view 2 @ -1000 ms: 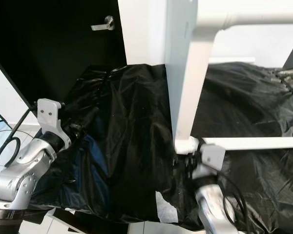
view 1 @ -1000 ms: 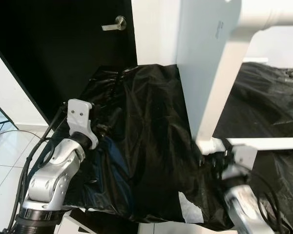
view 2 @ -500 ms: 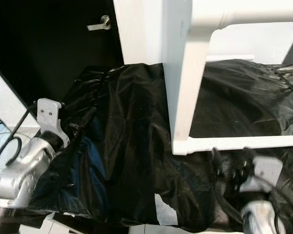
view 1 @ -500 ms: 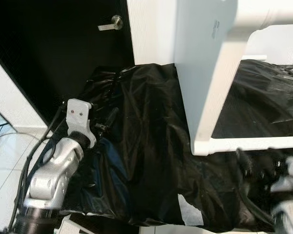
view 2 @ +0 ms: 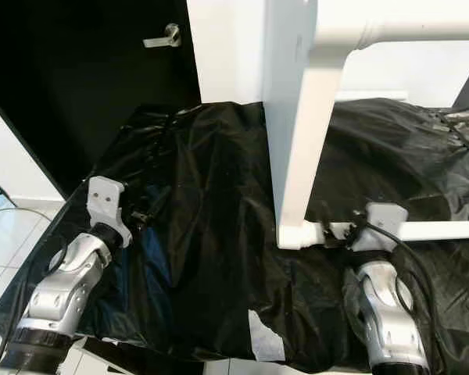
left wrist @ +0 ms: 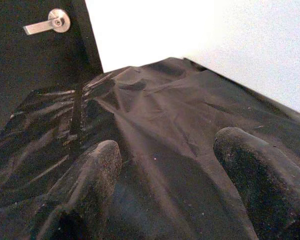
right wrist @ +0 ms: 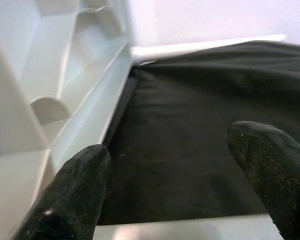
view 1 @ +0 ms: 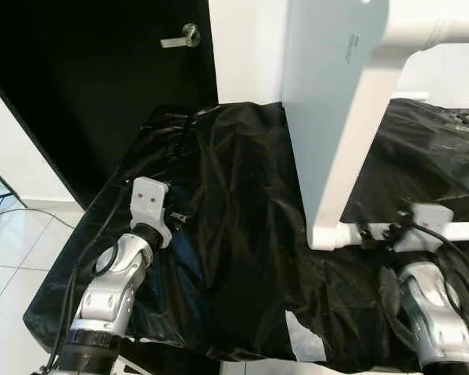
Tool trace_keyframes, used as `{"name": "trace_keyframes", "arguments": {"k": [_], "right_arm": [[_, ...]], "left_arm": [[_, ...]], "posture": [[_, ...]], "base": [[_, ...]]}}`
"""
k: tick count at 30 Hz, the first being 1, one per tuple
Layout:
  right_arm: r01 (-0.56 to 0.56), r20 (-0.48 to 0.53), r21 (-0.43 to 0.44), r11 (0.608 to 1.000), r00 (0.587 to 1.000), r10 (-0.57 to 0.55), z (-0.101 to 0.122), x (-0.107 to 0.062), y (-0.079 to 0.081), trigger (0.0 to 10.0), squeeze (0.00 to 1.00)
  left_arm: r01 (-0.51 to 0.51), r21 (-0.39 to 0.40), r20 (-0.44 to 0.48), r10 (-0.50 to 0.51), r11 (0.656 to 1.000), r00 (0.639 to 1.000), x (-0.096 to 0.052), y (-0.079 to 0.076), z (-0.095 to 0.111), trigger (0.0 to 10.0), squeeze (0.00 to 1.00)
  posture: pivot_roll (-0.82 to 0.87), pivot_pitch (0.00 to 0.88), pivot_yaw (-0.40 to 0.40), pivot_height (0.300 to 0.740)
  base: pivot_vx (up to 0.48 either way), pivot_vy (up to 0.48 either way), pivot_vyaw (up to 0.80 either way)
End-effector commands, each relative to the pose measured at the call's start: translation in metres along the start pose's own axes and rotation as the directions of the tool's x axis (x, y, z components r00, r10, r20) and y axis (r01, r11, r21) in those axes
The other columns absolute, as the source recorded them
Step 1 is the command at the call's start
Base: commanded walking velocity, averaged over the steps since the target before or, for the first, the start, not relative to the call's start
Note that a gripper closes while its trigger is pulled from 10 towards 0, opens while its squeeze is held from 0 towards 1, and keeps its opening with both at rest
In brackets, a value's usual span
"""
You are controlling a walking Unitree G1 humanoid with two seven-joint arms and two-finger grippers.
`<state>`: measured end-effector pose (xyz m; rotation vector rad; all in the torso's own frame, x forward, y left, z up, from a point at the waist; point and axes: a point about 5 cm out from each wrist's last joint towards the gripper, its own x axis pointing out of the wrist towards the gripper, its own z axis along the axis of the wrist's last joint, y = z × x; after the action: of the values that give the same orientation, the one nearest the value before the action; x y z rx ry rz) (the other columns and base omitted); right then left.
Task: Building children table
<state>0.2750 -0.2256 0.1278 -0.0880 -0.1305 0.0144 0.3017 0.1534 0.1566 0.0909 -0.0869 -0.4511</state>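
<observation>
White table frame (view 1: 340, 117) stands on its side at upper right of the head views, on a surface draped in black plastic sheet (view 1: 234, 234), its lower rail running across to the right edge. Right gripper (right wrist: 180, 170) sits at the frame's lower corner, fingers (right wrist: 75, 185) spread open with one finger just beside the white rail, nothing between them. Left gripper (left wrist: 170, 170) rests at lower left over the sheet, well apart from the frame, fingers open and empty; a door handle (view 1: 180, 37) shows at upper left.

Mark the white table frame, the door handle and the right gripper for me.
white table frame (view 1: 340, 133), left eye view, on the upright white leg.
door handle (view 1: 181, 36), left eye view, on the silver lever.
right gripper (right wrist: 180, 175), right wrist view, midway between its two black fingertips.
</observation>
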Motion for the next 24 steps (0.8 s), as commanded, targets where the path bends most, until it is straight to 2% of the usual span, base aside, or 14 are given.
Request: {"name": "trace_keyframes", "arguments": {"k": [1,3,8,14,16,17,20,24], "right_arm": [[-0.060,-0.007,-0.004,0.998,0.998,0.060,-0.003,0.007,0.005,10.0,0.00],[-0.155,-0.008,-0.007,0.988,0.988,0.155,-0.006,0.019,0.016,10.0,0.00],[-0.265,-0.011,0.028,0.964,0.964,0.266,-0.007,0.026,0.029,10.0,0.00],[-0.375,0.004,0.060,0.925,0.927,0.376,-0.010,0.013,0.050,10.0,0.00],[-0.372,0.015,0.052,0.927,0.928,0.371,-0.008,0.007,0.047,10.0,0.00],[-0.348,0.038,0.027,0.937,0.937,0.347,-0.004,0.004,0.039,10.0,0.00],[-0.323,0.060,-0.005,0.946,0.945,0.323,0.004,0.002,0.029,10.0,0.00],[-0.327,0.020,-0.005,0.945,0.945,0.327,0.009,-0.028,0.015,10.0,0.00]], "left_arm": [[-0.053,0.021,0.002,0.053,0.998,0.999,0.002,0.002,0.000,10.0,0.00],[-0.050,0.032,0.020,0.049,0.998,0.999,0.003,0.003,0.000,10.0,0.00],[-0.050,0.048,0.033,0.049,0.998,0.998,0.001,0.001,0.002,10.0,0.00],[-0.077,0.052,0.043,0.075,0.996,0.996,-0.005,0.006,0.004,10.0,0.00],[-0.077,0.051,0.041,0.075,0.996,0.996,-0.006,0.006,0.004,10.0,0.00],[-0.076,0.051,0.039,0.074,0.996,0.997,-0.006,0.007,0.004,10.0,0.00],[-0.069,0.052,0.039,0.067,0.996,0.997,-0.005,0.006,0.005,10.0,0.00],[-0.048,0.056,0.041,0.045,0.997,0.998,-0.005,0.005,0.008,10.0,0.00]], "posture": [[-0.02,0.000,0.014,0.740],[-0.01,0.000,0.013,0.740],[0.01,0.000,0.001,0.740],[0.02,0.000,-0.006,0.740],[0.02,0.000,-0.003,0.740],[0.01,0.000,0.005,0.740],[0.01,0.000,0.010,0.740],[0.00,0.000,0.018,0.740]], "base": [[0.000,0.000,0.00],[0.000,0.000,0.00],[0.000,0.000,0.00],[0.000,0.000,0.00],[0.000,0.000,0.00],[0.000,0.000,0.00],[0.000,0.000,0.00],[0.000,0.000,0.00]]}}
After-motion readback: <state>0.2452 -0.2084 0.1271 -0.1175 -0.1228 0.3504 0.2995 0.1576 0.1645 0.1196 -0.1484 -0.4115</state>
